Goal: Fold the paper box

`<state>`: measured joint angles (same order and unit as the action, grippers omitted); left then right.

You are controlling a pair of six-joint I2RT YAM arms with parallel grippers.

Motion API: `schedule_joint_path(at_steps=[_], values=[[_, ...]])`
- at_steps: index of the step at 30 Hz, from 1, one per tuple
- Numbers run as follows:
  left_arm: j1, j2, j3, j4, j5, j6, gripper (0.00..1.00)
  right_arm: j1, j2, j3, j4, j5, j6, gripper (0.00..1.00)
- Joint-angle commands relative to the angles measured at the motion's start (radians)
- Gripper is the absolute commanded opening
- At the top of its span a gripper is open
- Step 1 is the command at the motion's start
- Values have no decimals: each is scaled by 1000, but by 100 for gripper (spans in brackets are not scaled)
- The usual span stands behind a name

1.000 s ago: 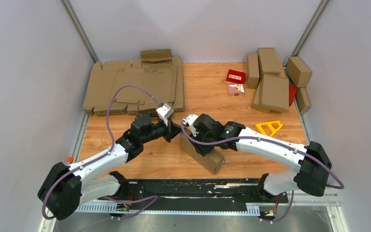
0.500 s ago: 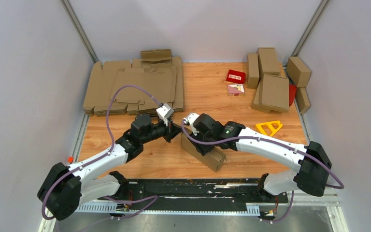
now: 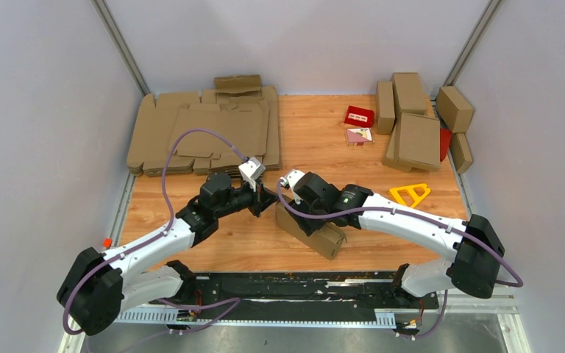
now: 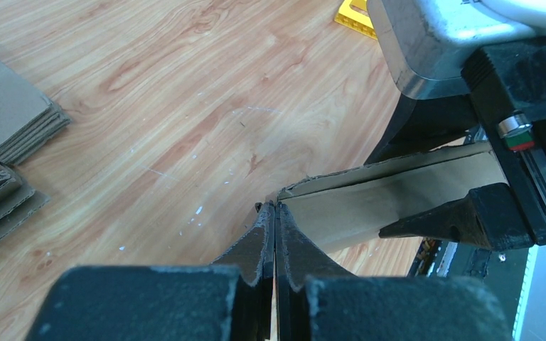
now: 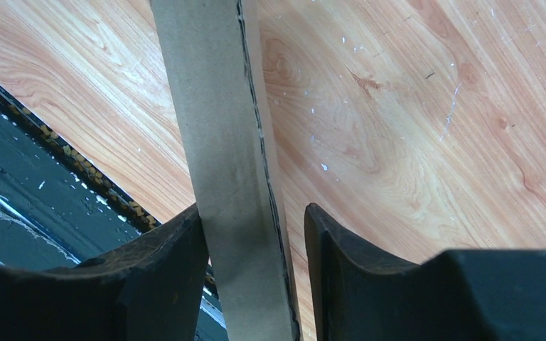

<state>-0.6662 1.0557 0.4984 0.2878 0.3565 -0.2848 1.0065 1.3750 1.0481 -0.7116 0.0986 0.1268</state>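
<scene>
Standing on a long edge near the front middle of the light wooden table (image 3: 368,169), the plain brown corrugated cardboard paper box (image 3: 316,234) is sitting between the two arms. The black right gripper (image 5: 252,212) is straddling its upper edge, jaws apart, one finger (image 5: 163,263) touching the cardboard and the other clear. The black left gripper (image 4: 275,209) is holding its jaws together, tips right at the box's end corner.

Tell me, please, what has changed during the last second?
The right gripper has eased open: the paper box wall stands between its jaws, with a gap on one side. The box's near end seems to have shifted slightly toward the far side. The left gripper stays shut at the box's corner; the rest is unchanged.
</scene>
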Motion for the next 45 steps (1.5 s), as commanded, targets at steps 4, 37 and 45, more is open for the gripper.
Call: schedule_joint_path(at_steps=[4, 37, 45], values=[[-6, -5, 27, -29, 13, -1, 0, -4, -11, 17, 52, 31, 24, 46], [-6, 29, 94, -97, 34, -50, 0, -11, 0, 14, 38, 30, 25, 52], [-5, 83, 161, -202, 28, -100, 0, -11, 6, 18, 33, 31, 22, 52]])
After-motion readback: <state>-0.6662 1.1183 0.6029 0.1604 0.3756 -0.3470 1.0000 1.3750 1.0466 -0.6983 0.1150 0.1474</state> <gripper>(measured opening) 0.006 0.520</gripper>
